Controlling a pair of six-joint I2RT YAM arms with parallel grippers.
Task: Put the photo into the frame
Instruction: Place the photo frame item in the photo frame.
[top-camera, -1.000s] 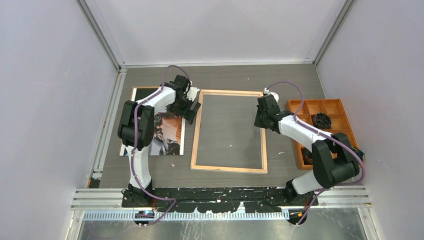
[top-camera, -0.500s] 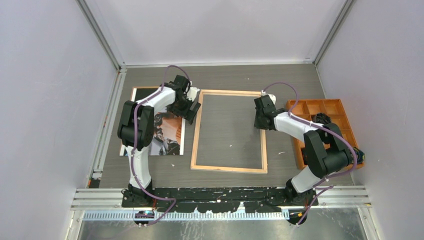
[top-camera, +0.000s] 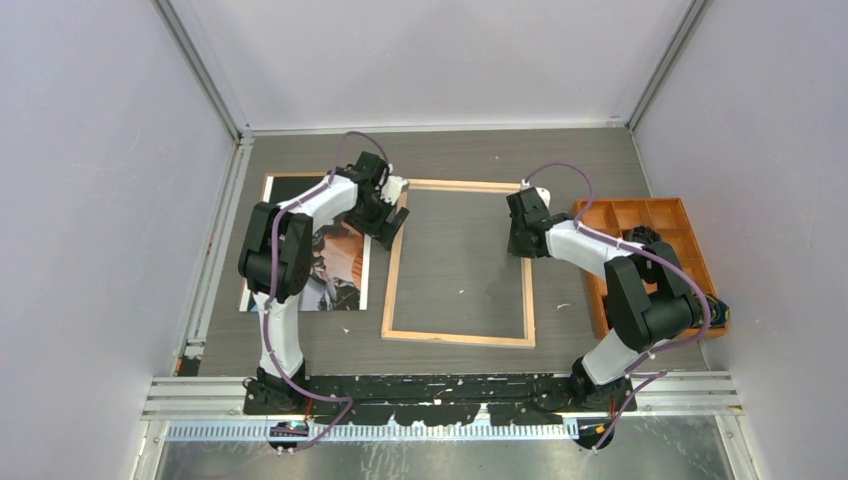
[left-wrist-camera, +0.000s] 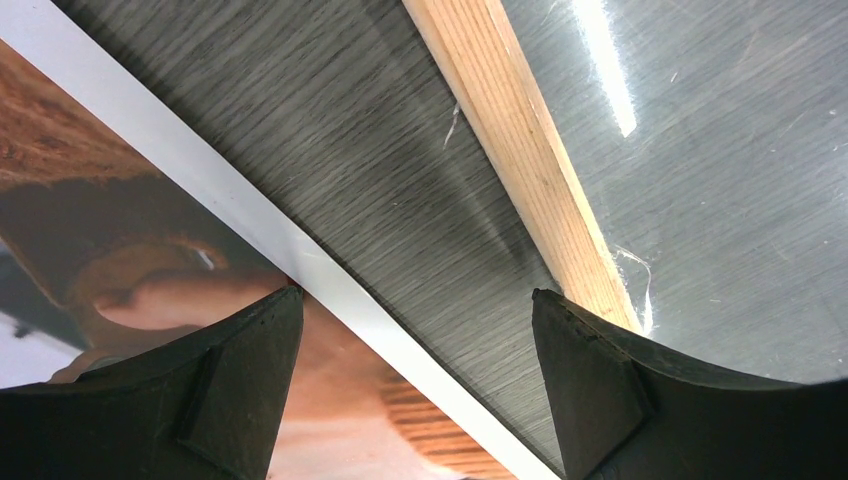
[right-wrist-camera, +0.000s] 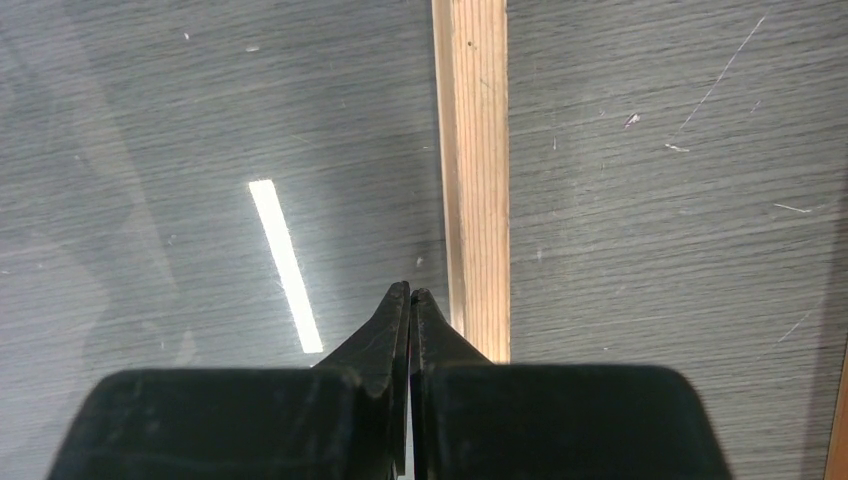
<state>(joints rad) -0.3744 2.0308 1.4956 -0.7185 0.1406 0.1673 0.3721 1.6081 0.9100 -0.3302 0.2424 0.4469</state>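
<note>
**Grey tabletop: photo lies left of the frame, not yet in**

Grey wood-grain table (top-camera: 460, 155) carries everything, with pale walls on three sides. The photo (top-camera: 338, 275) lies flat and picture-side up just left of the frame (top-camera: 458, 337), with a narrow strip of bare table between them. The frame lies wood side up, and its clear pane (top-camera: 460, 250) shows the table through it. Nothing rests inside it.

My left claw (left-wrist-camera: 415, 300) hangs wide open and empty over that strip near the frame's far-left corner. One finger is above the photo's white border and the other above the frame's left rail. My right claw (right-wrist-camera: 410, 290) is pinched fully shut on nothing. Its tips are low over the pane, just inside the frame's right rail; I cannot tell whether they press the glass. An orange compartment tray (top-camera: 640, 203) sits right of the frame, well out of the way.

By my reckoning this is the reach for the photo, and no grasp has begun. Next I must bring the left claw down on the photo's frame-side edge. A flat, glossy sheet gives little to pinch, so I expect to work one finger under the border, then lift it over the left rail and lay it square on the pane.
</note>
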